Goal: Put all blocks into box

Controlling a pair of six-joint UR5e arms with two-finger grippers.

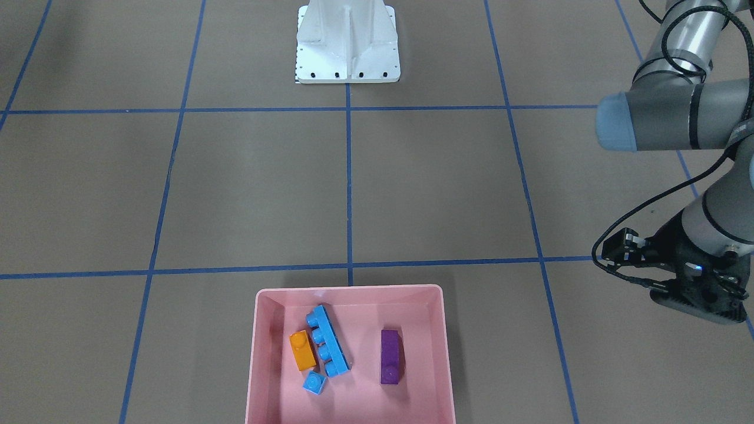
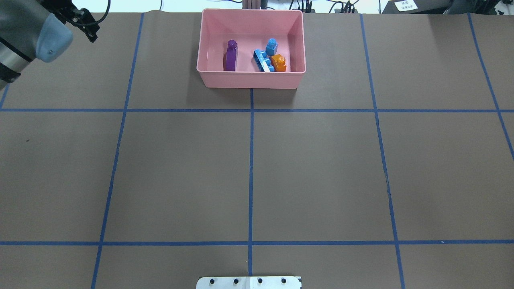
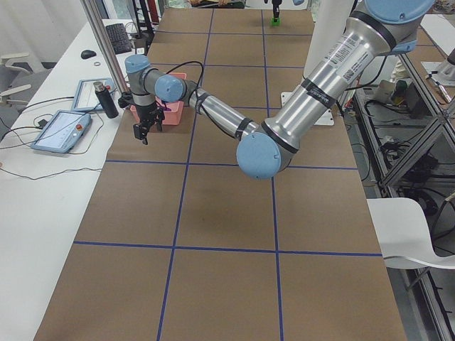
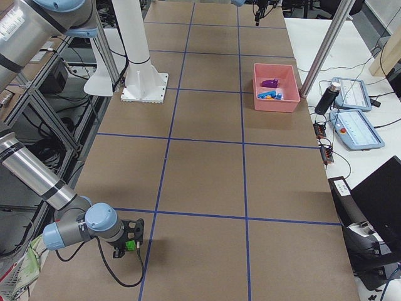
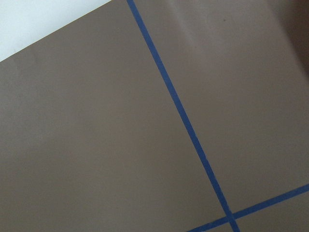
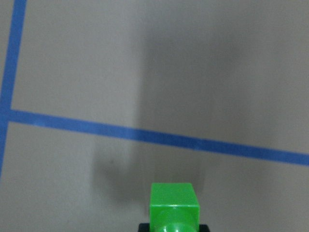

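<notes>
The pink box [image 1: 347, 288] [image 2: 249, 80] stands at the table's far edge. In it lie the orange block [image 1: 302, 350], the purple block [image 1: 390, 356], the tiny blue block [image 1: 314, 383] and the long blue block [image 1: 328, 341]. My left gripper [image 2: 90, 30] hangs over bare table to the left of the box, empty, and its fingers look apart in the exterior left view [image 3: 142, 133]. My right gripper [image 4: 125, 244] is far from the box at the table's right end. It is shut on the green block [image 6: 174, 203] [image 4: 130, 245], just above the table.
The white base plate [image 1: 347, 53] [image 2: 249, 283] sits at the robot's side, mid-table. Blue tape lines cross the brown surface. A black bottle [image 3: 106, 99] and a tablet [image 3: 60, 131] stand on the white side table beyond the box.
</notes>
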